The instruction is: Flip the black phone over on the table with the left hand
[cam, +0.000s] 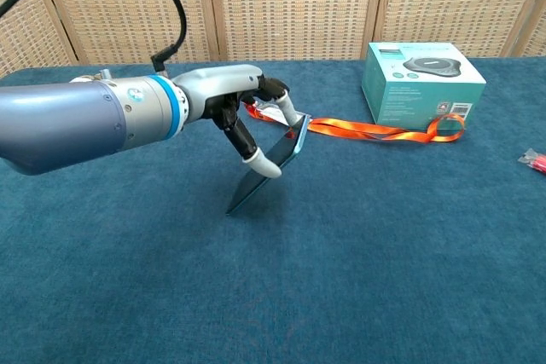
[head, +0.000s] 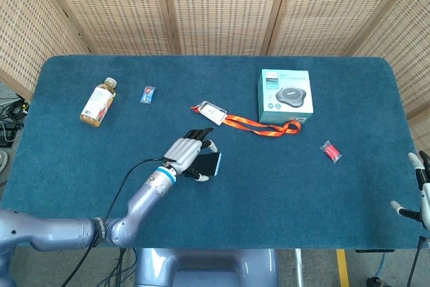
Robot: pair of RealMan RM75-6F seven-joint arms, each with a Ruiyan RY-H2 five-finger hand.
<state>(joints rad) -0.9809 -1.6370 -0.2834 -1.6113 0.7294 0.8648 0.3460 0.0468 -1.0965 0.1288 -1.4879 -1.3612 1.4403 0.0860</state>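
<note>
The black phone [cam: 254,187] stands steeply tilted on the blue table [cam: 384,279], its lower end on the cloth and its upper end raised toward the right. My left hand [cam: 243,108] grips it near the upper end, thumb on one long edge and a finger on the opposite edge. In the head view the phone [head: 211,163] shows just right of the left hand [head: 187,156]. My right hand [head: 420,189] hangs at the table's far right edge, fingers apart and holding nothing.
A teal box [head: 285,95] stands at the back right, with an orange lanyard and badge [head: 254,125] in front of it. A bottle [head: 98,102] and a small blue packet [head: 148,94] lie at the back left. A small red item [head: 330,151] lies to the right.
</note>
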